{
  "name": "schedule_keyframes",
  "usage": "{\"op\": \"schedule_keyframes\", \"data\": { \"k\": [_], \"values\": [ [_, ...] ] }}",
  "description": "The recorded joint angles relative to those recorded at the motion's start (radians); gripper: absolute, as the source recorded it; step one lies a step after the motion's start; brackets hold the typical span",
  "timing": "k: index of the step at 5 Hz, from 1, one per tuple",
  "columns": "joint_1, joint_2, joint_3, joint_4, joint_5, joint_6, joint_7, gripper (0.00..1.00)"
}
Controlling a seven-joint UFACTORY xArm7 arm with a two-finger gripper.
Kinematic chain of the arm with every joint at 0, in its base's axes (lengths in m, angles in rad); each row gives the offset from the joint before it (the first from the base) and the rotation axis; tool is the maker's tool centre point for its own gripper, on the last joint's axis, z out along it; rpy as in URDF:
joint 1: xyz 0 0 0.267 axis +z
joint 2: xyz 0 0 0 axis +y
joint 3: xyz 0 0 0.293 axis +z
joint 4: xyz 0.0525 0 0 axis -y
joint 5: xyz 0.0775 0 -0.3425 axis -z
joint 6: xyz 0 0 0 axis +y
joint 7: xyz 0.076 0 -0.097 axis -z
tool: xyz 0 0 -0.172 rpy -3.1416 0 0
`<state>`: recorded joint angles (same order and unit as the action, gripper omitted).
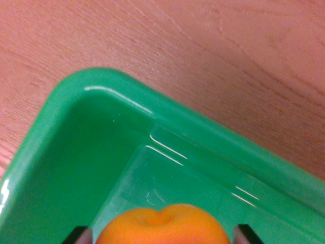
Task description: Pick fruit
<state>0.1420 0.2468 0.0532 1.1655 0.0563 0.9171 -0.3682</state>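
Observation:
An orange fruit with a dimple at its top shows at the bottom edge of the wrist view, over the floor of a green plastic bin. My gripper straddles it: one fingertip pokes in at the fruit's left and the other at its right. Both tips sit close against the fruit's sides. Only the tips show, and the lower half of the fruit is cut off by the frame, so whether the fruit rests on the bin floor or hangs above it is unclear.
The bin's rounded corner and two walls fill the lower left of the view. A reddish-brown wooden table lies beyond the rim, across the top and right.

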Motion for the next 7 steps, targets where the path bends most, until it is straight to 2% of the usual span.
{"op": "schedule_keyframes", "data": {
  "k": [1, 2, 3, 4, 5, 6, 7],
  "values": [
    [0.0, 0.0, 0.0, 0.0, 0.0, 0.0, 0.0, 1.0],
    [-0.0006, -0.019, 0.0, 0.027, -0.0005, 0.046, 0.002, 1.0],
    [-0.0006, -0.019, 0.0, 0.027, -0.0005, 0.046, 0.002, 1.0],
    [-0.0013, -0.039, 0.0, 0.056, -0.0009, 0.095, 0.004, 1.0],
    [-0.0013, -0.039, 0.0, 0.056, -0.0009, 0.095, 0.004, 1.0],
    [-0.0019, -0.059, 0.0, 0.084, -0.0014, 0.142, 0.006, 1.0],
    [-0.0019, -0.059, 0.0, 0.084, -0.0014, 0.142, 0.006, 1.0]
  ]
}}
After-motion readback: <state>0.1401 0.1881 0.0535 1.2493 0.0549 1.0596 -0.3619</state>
